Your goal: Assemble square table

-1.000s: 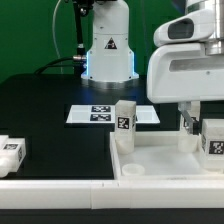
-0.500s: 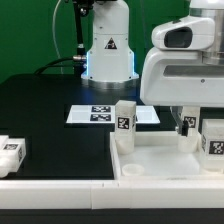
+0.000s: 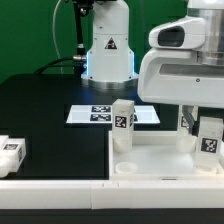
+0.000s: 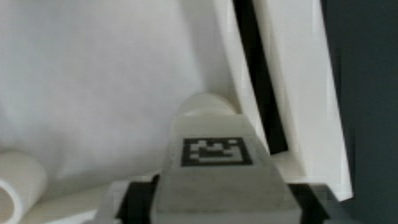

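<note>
The square table top (image 3: 150, 158), a white tray with a raised rim, lies at the exterior view's right. One white tagged leg (image 3: 123, 123) stands upright at its far left corner. A second leg (image 3: 211, 133) stands upright near the top's right side, and my gripper (image 3: 203, 140) is down over it. In the wrist view this leg (image 4: 217, 140) fills the gap between the black finger pads (image 4: 139, 200), which press on both of its sides; my gripper (image 4: 217, 203) is shut on it. The tray's rim (image 4: 267, 90) runs alongside it.
Another loose leg (image 3: 10, 155) lies on the black table at the exterior view's left. The marker board (image 3: 95, 113) lies behind the tray, in front of the arm's base (image 3: 107, 50). A long white bar (image 3: 60, 195) runs along the front edge. A round socket (image 3: 130, 170) sits in the tray's near corner.
The jaws have closed from wide open onto the right-hand leg. The arm has shifted slightly toward the exterior view's left. The tray and its other leg have shifted slightly left too.
</note>
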You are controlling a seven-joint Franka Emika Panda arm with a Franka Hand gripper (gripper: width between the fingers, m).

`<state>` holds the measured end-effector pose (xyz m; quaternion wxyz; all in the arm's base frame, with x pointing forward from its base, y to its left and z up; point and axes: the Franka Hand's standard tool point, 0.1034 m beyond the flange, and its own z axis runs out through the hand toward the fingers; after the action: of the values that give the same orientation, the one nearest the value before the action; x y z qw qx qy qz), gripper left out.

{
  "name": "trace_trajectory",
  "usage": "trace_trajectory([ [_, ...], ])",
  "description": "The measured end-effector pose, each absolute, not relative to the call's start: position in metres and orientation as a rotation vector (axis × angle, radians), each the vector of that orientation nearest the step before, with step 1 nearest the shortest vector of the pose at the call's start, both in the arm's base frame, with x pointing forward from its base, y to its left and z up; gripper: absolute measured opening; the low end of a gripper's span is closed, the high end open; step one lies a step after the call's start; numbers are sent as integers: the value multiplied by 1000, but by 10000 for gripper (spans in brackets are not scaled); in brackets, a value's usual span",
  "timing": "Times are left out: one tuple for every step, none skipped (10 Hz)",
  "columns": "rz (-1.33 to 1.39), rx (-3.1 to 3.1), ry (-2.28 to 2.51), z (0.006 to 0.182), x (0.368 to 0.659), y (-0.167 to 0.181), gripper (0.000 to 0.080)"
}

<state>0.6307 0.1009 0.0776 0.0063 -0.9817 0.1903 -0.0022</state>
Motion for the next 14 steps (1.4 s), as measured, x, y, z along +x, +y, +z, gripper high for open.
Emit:
trace_trajectory([
  [-5,-3041,738,77,631,101,288],
  [-6,-3013,846,77,631,101,288],
  [-11,-2972,972,75,632,100,288],
  [-21,-2893,1164,75,633,98,288],
  [-29,-2824,1314,75,634,98,288],
  [-54,-2749,1447,75,636,99,288],
  [-94,-2598,1649,74,639,102,288],
  [-105,-2462,1790,73,641,101,288],
  [-102,-2350,1912,73,641,102,288],
  [-87,-2264,1979,73,641,99,288],
  [-62,-2175,2059,73,641,98,288],
  [-60,-2151,2085,72,640,100,368],
  [-62,-2171,2065,72,640,99,368],
  [-59,-2263,1981,72,639,99,504],
])
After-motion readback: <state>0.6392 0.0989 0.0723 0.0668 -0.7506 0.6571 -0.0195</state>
